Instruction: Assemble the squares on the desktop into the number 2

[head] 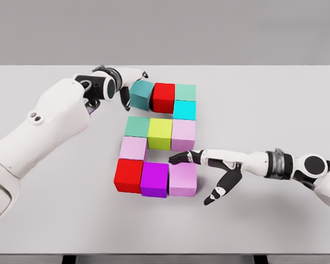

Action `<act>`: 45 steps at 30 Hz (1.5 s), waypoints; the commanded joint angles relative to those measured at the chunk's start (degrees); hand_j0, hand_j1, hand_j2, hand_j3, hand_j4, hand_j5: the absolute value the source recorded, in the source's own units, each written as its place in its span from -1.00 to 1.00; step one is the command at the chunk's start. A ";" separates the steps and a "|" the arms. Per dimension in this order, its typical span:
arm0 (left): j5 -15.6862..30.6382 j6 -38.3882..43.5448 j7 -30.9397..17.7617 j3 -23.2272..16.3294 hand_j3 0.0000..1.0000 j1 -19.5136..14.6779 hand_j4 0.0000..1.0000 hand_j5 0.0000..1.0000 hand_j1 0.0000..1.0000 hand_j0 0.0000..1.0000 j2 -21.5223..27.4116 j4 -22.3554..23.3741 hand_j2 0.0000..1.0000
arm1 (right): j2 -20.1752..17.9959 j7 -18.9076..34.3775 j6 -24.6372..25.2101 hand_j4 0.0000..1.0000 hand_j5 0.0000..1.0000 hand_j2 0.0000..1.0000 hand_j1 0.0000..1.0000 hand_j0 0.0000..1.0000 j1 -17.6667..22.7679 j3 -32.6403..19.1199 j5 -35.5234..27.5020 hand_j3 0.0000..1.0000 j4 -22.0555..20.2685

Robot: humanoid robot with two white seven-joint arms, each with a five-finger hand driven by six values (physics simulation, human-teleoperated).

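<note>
- Nearest the camera, bottom row of the figure: red cube [128, 175], purple cube [154, 179] and pink cube [182, 179], side by side on the white table [275, 220].
- Above, a pink block [133, 147], then a middle row of green [137, 126], lime cube [160, 133] and lilac [183, 134].
- Topmost: cyan [184, 109], mint [185, 92], a red block [164, 97], and a teal cube [141, 94] sitting slightly askew.
- Probably rigid, light, smooth-sided; best pinched across opposite faces or nudged flat.
- Left hand [118, 82] touching the teal cube, fingers curled beside it, no clamp visible.
- Right hand [212, 168] spread, empty, fingertips at the bottom pink cube.
</note>
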 commanded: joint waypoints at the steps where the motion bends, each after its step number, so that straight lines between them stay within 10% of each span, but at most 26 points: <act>1: -0.21 -0.26 0.02 -0.30 1.00 0.00 1.00 1.00 1.00 1.00 0.46 -0.07 1.00 | -0.03 0.00 0.05 1.00 1.00 1.00 1.00 1.00 0.00 -0.10 -0.49 1.00 -0.19; 11: -0.21 -0.52 0.02 -0.65 1.00 0.44 1.00 1.00 1.00 1.00 0.99 -0.51 1.00 | -1.52 0.00 0.05 1.00 1.00 1.00 1.00 1.00 -2.90 -0.98 -0.84 1.00 -1.24; 18: -0.21 -0.52 0.02 -0.65 1.00 0.79 1.00 1.00 1.00 1.00 1.34 -1.65 1.00 | -14.79 0.00 0.05 1.00 1.00 1.00 1.00 1.00 -2.64 -3.17 2.41 1.00 -16.98; 29: -0.21 -0.52 0.02 -0.56 1.00 0.97 1.00 1.00 1.00 1.00 2.30 -3.32 1.00 | -18.66 0.00 0.05 1.00 1.00 1.00 1.00 1.00 3.34 -3.00 2.59 1.00 -13.82; 45: -0.21 -0.52 0.02 -0.56 1.00 1.32 1.00 1.00 1.00 1.00 3.54 -4.29 1.00 | -14.18 0.00 0.05 1.00 1.00 1.00 1.00 1.00 3.60 -2.12 1.89 1.00 -8.72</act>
